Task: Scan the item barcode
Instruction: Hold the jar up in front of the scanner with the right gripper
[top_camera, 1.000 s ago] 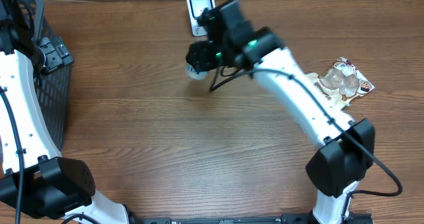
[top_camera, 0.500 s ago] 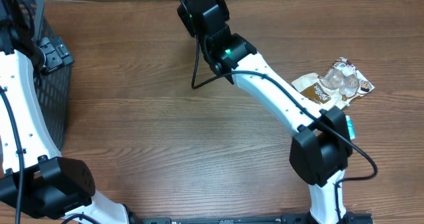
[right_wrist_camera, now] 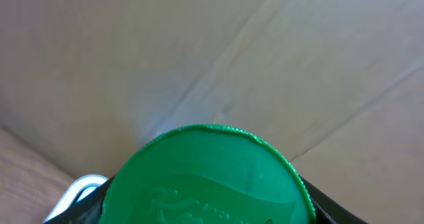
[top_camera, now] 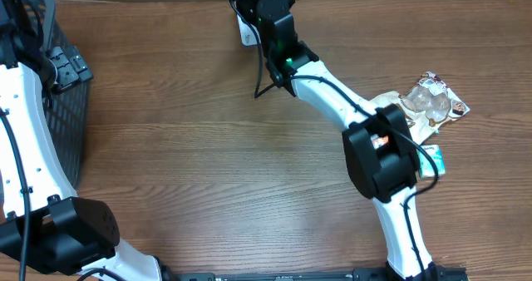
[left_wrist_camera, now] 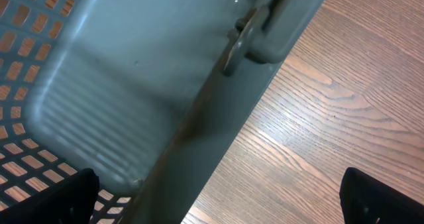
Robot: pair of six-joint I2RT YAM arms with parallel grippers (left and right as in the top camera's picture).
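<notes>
**A:** Overhead first; where is the right gripper (top_camera: 261,2)?

**B:** Reached out to the far edge of the table (top_camera: 183,148), directly above the white scanner (top_camera: 246,33); only the scanner's lower corner peeks out from under it.

**A:** And the item?

**B:** The right wrist view has it; a green-lidded container (right_wrist_camera: 205,177) fills the bottom of the frame, round lid facing the camera, a dark finger (right_wrist_camera: 317,201) at each side; the jaws are pinching it, kept partway apart by its width; plain cardboard stands behind.

**A:** Can you see the barcode?

**B:** Cannot tell; only the lid shows.

**A:** The left side?

**B:** The left gripper (left_wrist_camera: 218,204) hangs over the rim of the black basket (top_camera: 66,123) at the table's left end; its fingers sit in the two bottom corners of the wrist view, spread wide, basket and wood showing between them.

**A:** Anything else?

**B:** A snack packet (top_camera: 431,101) lies near the right edge, well apart from the scanner.
</notes>
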